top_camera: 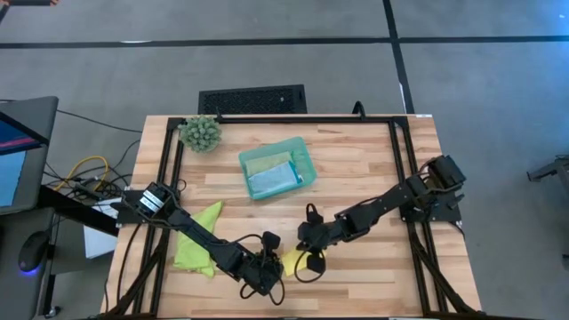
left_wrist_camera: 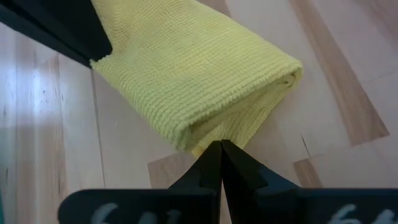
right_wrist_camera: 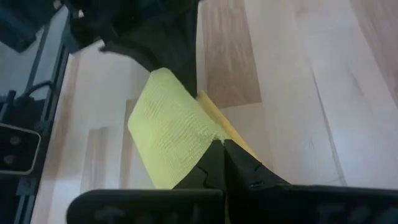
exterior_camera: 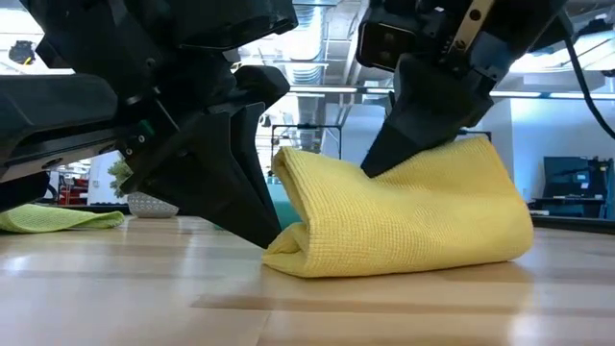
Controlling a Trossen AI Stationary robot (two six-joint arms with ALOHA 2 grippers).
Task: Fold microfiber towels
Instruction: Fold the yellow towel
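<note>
While both pairs of jaws are closed tight, each is pinched on the yellow towel (exterior_camera: 404,216), which is folded over and lies on the wooden table (top_camera: 356,169) near its front edge. The left gripper (left_wrist_camera: 221,149) is clamped on the towel's lower edge at one end, and the right gripper (right_wrist_camera: 221,144) is clamped on its upper layer from the opposite side. A lime green towel (top_camera: 197,240) is spread flat under the left arm. Two more towels, pale sage green (top_camera: 265,161) and light blue (top_camera: 271,180), are kept in the teal tray (top_camera: 304,158) farther back, beside a spiky green potted plant.
</note>
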